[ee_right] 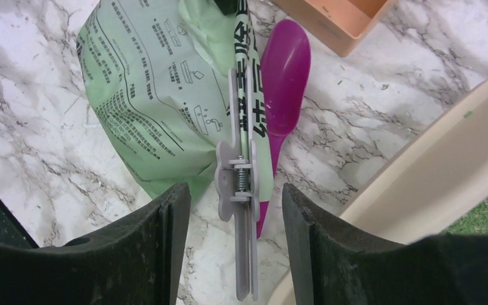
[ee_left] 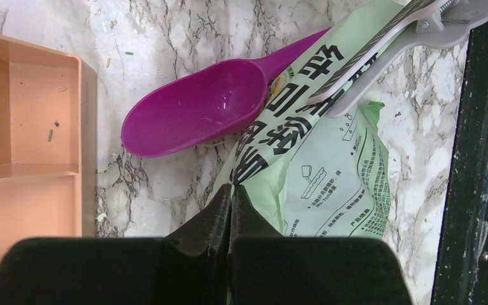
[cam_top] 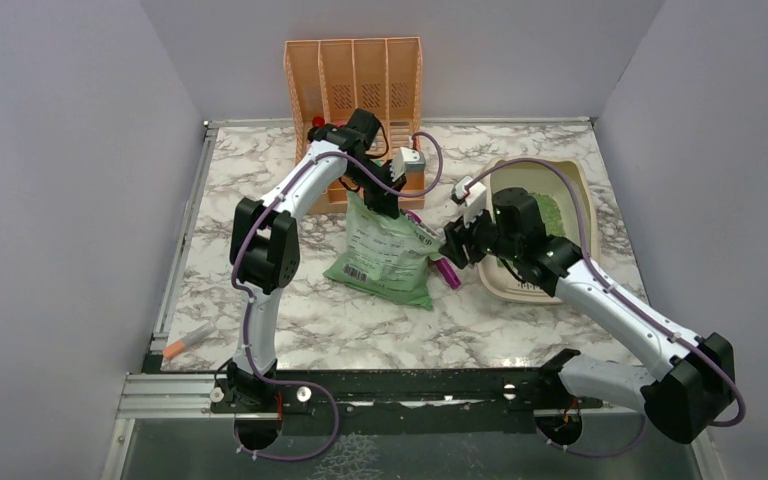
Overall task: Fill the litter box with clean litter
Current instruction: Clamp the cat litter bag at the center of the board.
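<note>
Beige and shallow, with a raised, rounded rim: the litter box (cam_top: 578, 176), lying on the right of the marble table (cam_top: 310, 320), towards the far side. Inside, a grainy green layer of clean litter (cam_top: 552, 212) across the visible floor (near end hidden under the right arm (cam_top: 610, 300)).

Reaching in from the near right corner, forearm crossing the box's near end, wrist turned left: right gripper (ee_right: 235, 194), jaws apart, one on each side of a grey spring clip (ee_right: 246, 267) with a gap showing on both sides. Clip clamped on a folded strip of a pale green printed bag (cam_top: 385, 255), just beside a purple scoop (ee_left: 194, 111) lying on the marble.

Arched up from the near left and bent down in front of the peach file organizer (cam_top: 353, 70): left gripper (ee_left: 230, 194), fingers pressed together, pinching the bag's edge between them.
</note>
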Controlling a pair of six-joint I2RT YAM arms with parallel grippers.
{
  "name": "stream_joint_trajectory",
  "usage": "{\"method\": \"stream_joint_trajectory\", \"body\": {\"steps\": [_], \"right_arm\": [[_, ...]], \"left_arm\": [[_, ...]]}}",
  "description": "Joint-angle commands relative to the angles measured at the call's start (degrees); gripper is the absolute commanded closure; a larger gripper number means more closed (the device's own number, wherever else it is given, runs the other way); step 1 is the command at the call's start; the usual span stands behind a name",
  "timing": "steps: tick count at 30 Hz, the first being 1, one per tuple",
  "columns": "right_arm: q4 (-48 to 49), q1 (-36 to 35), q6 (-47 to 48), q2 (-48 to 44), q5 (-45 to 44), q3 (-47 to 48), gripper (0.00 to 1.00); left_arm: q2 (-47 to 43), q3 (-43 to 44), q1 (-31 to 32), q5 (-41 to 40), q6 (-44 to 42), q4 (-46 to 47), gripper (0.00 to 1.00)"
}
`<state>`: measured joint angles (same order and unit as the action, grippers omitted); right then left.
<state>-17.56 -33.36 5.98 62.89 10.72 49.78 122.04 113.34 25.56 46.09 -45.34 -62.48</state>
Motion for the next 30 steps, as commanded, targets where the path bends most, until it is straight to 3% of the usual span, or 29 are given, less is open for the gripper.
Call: {"method": "stream_joint_trajectory", "body": {"steps": [1, 11, 15, 22, 30], "right_arm": [[1.28, 0.05, 3.14, 2.48, 4.50, 1.10, 0.44], [3.76, 0.01, 5.27, 1.87, 2.74, -0.13, 0.77], [6.73, 0.00, 5.68, 2.86, 7.27, -0.48, 0.90], [5.19, 0.04, 7.92, 12.28, 7.65, 4.92, 0.91], [7.58, -0.06, 8.34, 14.67, 4.18, 6.13, 0.89]], "left_arm": [[-1.40, 0.04, -0.16, 3.22, -1.24, -0.22, 1.00], [-1.25, 0.27, -0.51, 3.40, -1.34, -0.53, 1.00], [-1.41, 0.34, -0.51, 4.04, -1.32, -0.53, 1.00], [-1.47, 0.57, -0.51, 4.24, -1.24, -0.67, 1.00], [-1.44, 1.24, -0.58, 4.85, -1.16, -0.80, 1.00]]}}
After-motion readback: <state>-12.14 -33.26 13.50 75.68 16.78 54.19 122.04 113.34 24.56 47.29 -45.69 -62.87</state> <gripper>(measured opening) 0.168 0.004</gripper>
